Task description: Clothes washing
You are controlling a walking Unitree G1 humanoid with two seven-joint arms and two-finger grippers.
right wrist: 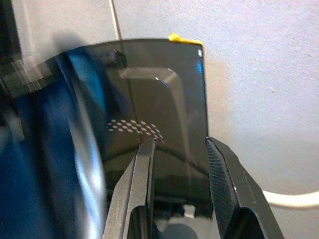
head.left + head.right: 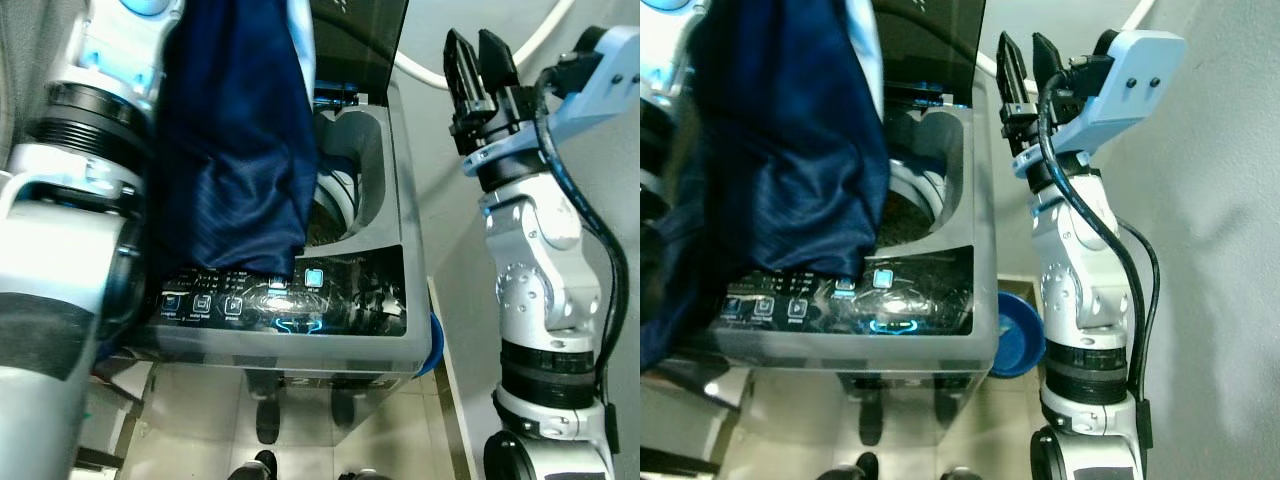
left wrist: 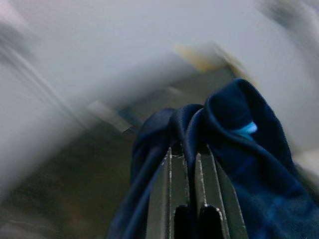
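A dark navy garment (image 2: 235, 150) hangs from my raised left arm, draped over the top-loading washing machine (image 2: 380, 330) and covering part of its lit control panel (image 2: 285, 300). In the left wrist view my left gripper (image 3: 187, 164) is shut on the navy garment (image 3: 244, 149), which folds over both fingers. The drum opening (image 2: 335, 200) shows to the right of the cloth, under the raised dark lid (image 1: 149, 99). My right gripper (image 2: 478, 62) is held up beside the machine's right side, open and holding nothing.
A white wall (image 2: 1210, 200) stands close on the right, with a white hose (image 2: 430, 75) running behind the machine. A blue basin (image 2: 1018, 335) sits on the floor by the machine's right side. Pale tiled floor (image 2: 380, 440) lies in front.
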